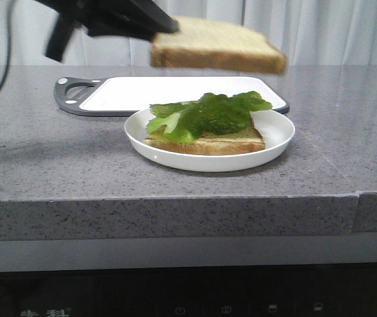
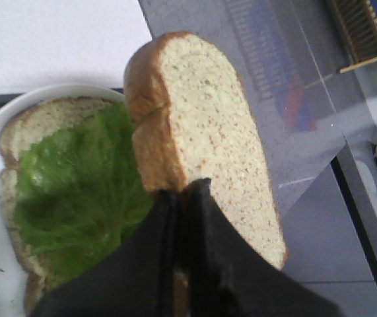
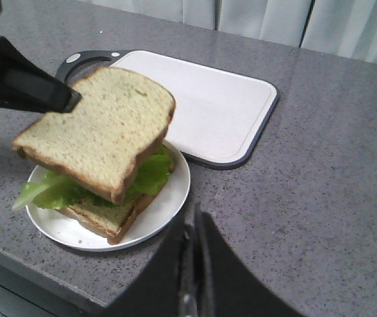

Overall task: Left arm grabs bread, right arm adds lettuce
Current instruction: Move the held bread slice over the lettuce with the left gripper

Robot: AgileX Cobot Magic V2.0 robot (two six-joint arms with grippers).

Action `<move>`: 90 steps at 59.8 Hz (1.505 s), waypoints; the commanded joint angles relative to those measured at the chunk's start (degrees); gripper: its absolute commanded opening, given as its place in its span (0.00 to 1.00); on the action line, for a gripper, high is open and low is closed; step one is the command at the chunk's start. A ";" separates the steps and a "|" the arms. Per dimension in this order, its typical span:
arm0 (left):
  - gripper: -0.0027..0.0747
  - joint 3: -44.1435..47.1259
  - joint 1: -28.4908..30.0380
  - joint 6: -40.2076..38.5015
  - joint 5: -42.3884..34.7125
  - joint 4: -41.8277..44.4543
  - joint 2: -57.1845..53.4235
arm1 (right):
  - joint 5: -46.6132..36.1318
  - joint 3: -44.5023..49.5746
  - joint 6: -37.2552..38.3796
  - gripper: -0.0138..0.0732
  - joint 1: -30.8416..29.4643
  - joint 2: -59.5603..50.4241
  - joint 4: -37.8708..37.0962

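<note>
grey speckled stone is running across the whole scene as the counter (image 1: 56, 165), with pale curtains hanging behind it. starting at the left gripper (image 1: 165, 26), its black fingers are pinching one edge of the bread (image 1: 218, 49), the jaws pressed down on the crust so the slice is hanging out from them nearly level, in the air and touching nothing else. the left wrist view is showing the same hold, the fingers (image 2: 205, 218) meeting over the narrow end of the slice. directly beneath, well apart from the raised slice, the lettuce (image 1: 208, 113) is lying draped over a second slice (image 1: 205, 143) on the white plate (image 1: 277, 142), with one leaf edge spilling past the crust toward the cutting board (image 1: 175, 89) behind. outward on the other side, the right gripper (image 3: 189, 264) is hanging over bare counter just beside the plate, its fingers pressed together and carrying nothing. judging from this, the lettuce step is looking done and the step in hand is bringing the top slice over the stack. the next move is calling for lining the held slice up squarely over the lower one, since it is sitting a little toward the robot's right of it in the front view, then lowering it flat onto the leaf and only then loosening the pinch, so the leaf is not dragged off.
</note>
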 commanded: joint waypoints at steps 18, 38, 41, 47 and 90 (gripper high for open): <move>0.03 -2.92 -0.88 0.21 0.32 -1.68 1.63 | -3.75 -1.51 0.05 0.09 -0.53 -0.23 0.02; 0.46 -2.92 1.52 0.21 1.03 1.09 -2.83 | -3.84 -1.51 0.05 0.09 -0.53 -0.23 0.02; 0.45 -2.92 2.38 0.21 1.03 2.16 -4.86 | -4.27 -1.51 0.05 0.09 -0.53 -0.23 0.02; 0.27 -2.92 5.09 0.21 0.93 5.52 -9.63 | -6.01 -1.51 0.05 0.09 -0.53 -0.23 0.02; 0.01 33.95 8.77 0.21 -28.05 33.48 -65.79 | -10.93 15.68 0.75 0.09 -3.20 -26.33 3.61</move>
